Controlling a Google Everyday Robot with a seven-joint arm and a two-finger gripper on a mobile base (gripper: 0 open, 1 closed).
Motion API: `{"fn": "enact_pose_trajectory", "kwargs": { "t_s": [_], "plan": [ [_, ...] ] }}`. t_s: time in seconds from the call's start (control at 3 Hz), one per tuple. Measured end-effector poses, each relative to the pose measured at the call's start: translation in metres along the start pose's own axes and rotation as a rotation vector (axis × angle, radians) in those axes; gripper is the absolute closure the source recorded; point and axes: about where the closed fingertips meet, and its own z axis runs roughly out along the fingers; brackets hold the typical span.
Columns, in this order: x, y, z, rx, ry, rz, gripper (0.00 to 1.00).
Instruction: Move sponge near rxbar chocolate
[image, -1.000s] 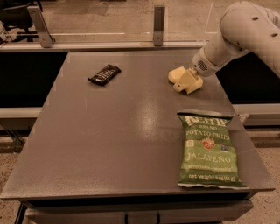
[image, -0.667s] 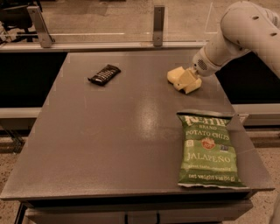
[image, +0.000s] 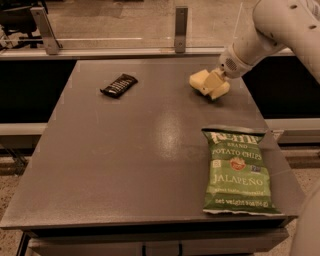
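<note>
- Gripper: low over the far part of the table, beyond the chip bag's top edge and a little to its left. It meets the right end of the sponge. Cream gripper and pale sponge blend together there, so I cannot tell whether the gripper is clamped on it or only touching.
- Arm: white and rounded. It comes in from the upper right, beyond the chip bag, and slopes down and left to the gripper, with the wrist angled toward the table.
- Sponge: pale yellow, beyond the chip bag's top left corner and just left of the gripper. Its free end points left. It sits slightly tilted, and its long axis is hard to read where the gripper covers it.
- Chocolate bar: dark wrapper, lying flat, well apart from the chip bag to the far left. Its long axis runs on a slant, with the nearer end to the left and the farther end to the right.
- Chip bag: green, flat, lettering upright toward the camera, by the table's near right corner.
- Table: dull grey-brown top under the chip bag, with a soft shine left of the bag.
- Rail with upright posts: it runs along the table's far edge, beyond the chip bag, with pale floor behind it.
</note>
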Motion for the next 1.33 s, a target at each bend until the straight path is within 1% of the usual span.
{"fn": "enact_pose_trajectory", "kwargs": {
  "t_s": [0.33, 0.67, 1.0, 1.33],
  "plan": [
    [-0.052, 0.008, -0.007, -0.057, -0.041, -0.118, 1.0],
    [-0.101, 0.021, 0.002, -0.106, -0.088, -0.213, 1.0],
    [-0.137, 0.044, 0.014, -0.169, -0.158, -0.283, 0.82],
    [-0.154, 0.073, 0.018, -0.225, -0.213, -0.33, 0.59]
  ]
}}
